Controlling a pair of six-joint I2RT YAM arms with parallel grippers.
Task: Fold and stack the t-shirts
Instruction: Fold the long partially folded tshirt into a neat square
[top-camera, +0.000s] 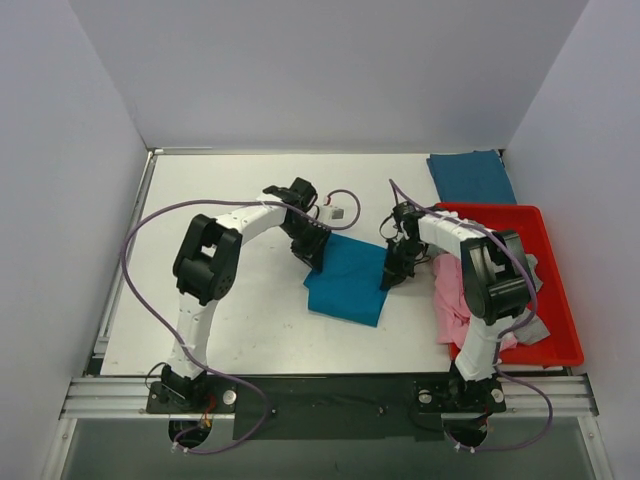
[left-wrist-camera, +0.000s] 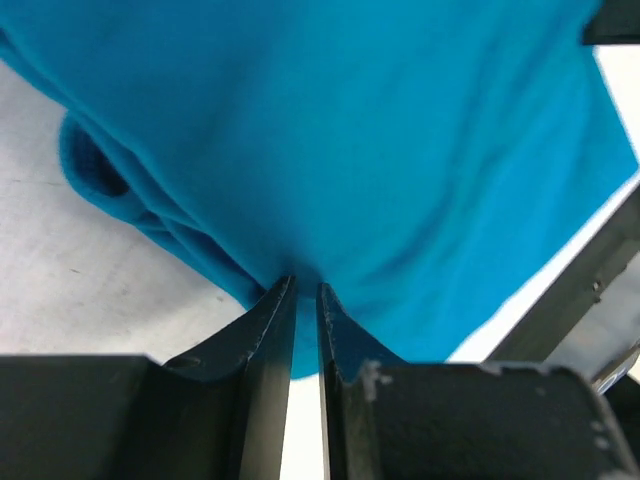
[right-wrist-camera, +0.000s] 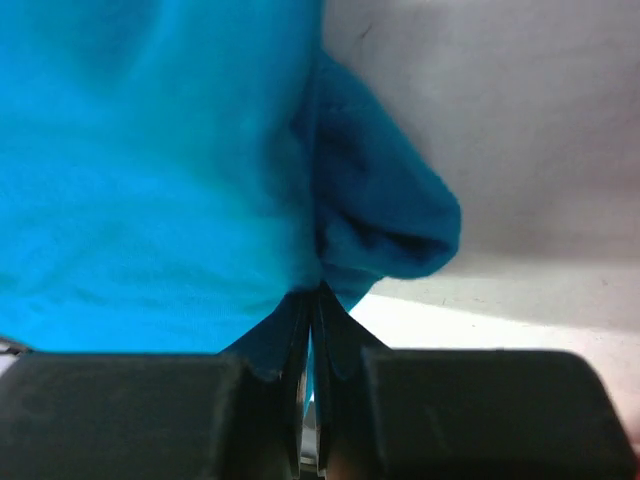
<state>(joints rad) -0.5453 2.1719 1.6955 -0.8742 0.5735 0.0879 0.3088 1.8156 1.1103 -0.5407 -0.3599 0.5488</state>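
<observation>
A teal-blue t-shirt (top-camera: 348, 282) lies partly folded in the middle of the table. My left gripper (top-camera: 312, 250) is shut on its far left edge; in the left wrist view the cloth (left-wrist-camera: 380, 150) is pinched between the jaws (left-wrist-camera: 305, 290). My right gripper (top-camera: 392, 272) is shut on its right edge; in the right wrist view the cloth (right-wrist-camera: 150, 180) bunches at the jaws (right-wrist-camera: 312, 292). A folded teal t-shirt (top-camera: 470, 177) lies at the far right. A pink t-shirt (top-camera: 452, 295) and a grey one (top-camera: 530, 275) lie in the red tray.
The red plastic tray (top-camera: 555, 290) stands at the right edge of the table, close to my right arm. White walls enclose the table on three sides. A metal rail (top-camera: 320, 395) runs along the near edge.
</observation>
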